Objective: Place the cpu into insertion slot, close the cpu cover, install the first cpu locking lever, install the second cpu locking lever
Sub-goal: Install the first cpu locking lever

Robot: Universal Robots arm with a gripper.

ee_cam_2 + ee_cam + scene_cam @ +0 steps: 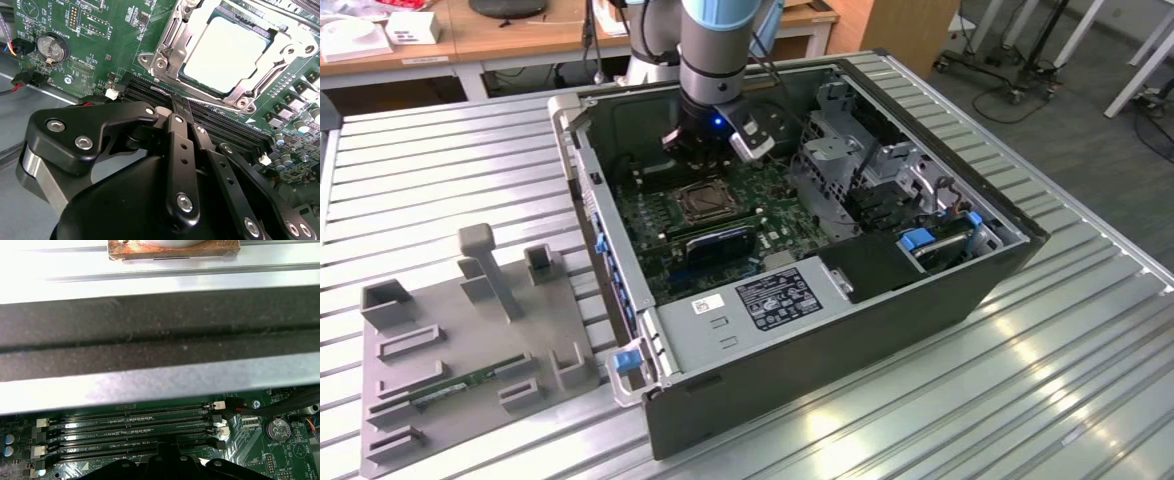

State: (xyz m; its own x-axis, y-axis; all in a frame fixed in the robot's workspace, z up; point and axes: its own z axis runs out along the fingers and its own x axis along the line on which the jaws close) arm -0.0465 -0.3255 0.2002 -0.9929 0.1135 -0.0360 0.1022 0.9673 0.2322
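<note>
The cpu lies flat in its socket on the green motherboard, its pale metal face showing through the cut-out of the cpu cover, which is down over it. My gripper is shut with nothing between its fingers. Its tips hover over the memory slots, just beside the socket's near edge. In the exterior view the gripper reaches down into the open computer case, just behind the socket. I cannot tell how the locking levers stand.
Memory slots run beside the socket, with a coin battery further off. The drive cage and power supply crowd the case. A grey fixture holding a green memory stick sits at the exterior view's left.
</note>
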